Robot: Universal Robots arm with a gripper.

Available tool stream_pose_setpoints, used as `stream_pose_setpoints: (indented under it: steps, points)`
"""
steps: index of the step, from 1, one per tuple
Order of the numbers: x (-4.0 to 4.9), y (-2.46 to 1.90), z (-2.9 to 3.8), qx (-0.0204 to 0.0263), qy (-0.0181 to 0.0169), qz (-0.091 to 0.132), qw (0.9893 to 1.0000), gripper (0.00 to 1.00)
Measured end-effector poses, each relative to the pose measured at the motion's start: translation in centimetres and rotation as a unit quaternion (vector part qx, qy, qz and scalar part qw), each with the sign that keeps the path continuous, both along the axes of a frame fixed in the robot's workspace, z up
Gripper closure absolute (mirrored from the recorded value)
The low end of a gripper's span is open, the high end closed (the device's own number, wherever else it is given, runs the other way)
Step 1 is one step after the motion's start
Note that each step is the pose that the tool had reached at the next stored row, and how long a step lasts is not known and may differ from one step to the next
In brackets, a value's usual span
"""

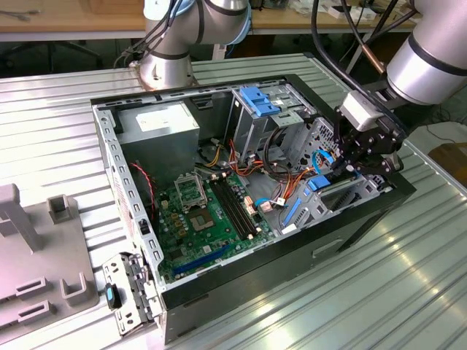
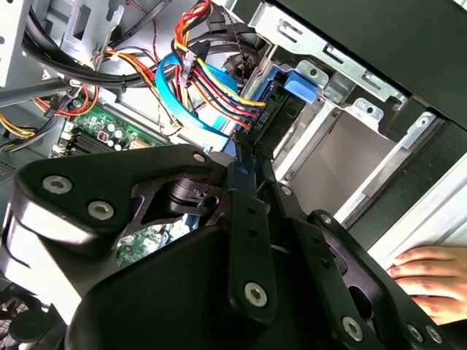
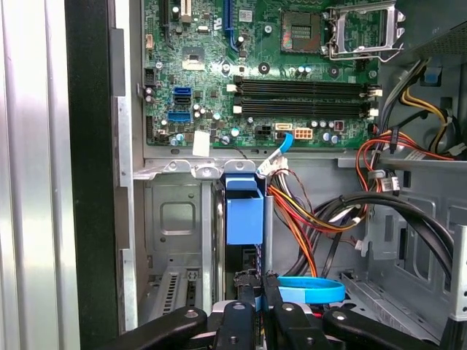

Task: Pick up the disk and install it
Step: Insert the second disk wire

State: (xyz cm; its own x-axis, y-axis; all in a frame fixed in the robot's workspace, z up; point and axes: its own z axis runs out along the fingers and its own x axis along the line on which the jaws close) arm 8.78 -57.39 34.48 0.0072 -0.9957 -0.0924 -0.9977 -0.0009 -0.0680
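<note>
A: Going from the exterior view's left, what's there?

B: A grey plastic fixture with upright posts (image 1: 29, 248) sits on the ribbed metal desk (image 1: 306, 306). Next comes the open black desktop computer case (image 1: 241, 277), with its green motherboard (image 1: 211, 211) and, further back, a silver power supply box (image 1: 157, 124) carrying a white label whose print is too small to make out.

A: And the disk?

B: The dark flat hard drive framed by a bright blue plastic carrier (image 3: 244, 211) stands on edge in the grey metal drive bay at the case's front corner, near the exterior view's right (image 1: 319, 184).

A: The gripper?

B: The black gripper (image 1: 349, 164) hangs just over that bay. In the first wrist view its fingers (image 3: 246, 288) are pressed close together, pinching a cable's connector at the disk.

A: Anything else?

B: A person's hand (image 2: 430, 273) rests on the desk beside the case.
</note>
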Motion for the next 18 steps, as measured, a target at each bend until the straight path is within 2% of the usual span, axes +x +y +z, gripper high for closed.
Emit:
stream_pose_setpoints:
  steps: [2, 8, 18]
  points:
    - [0.01, 0.0, -0.01, 0.0001, 0.0007, 0.0, 1.0, 0.84]
    - [0.0, 0.01, 0.09, 0.0003, 0.0056, -0.003, 1.0, 0.84]
    - [0.11, 0.06, 0.11, 0.0002, 0.0057, -0.009, 0.9999, 0.84]
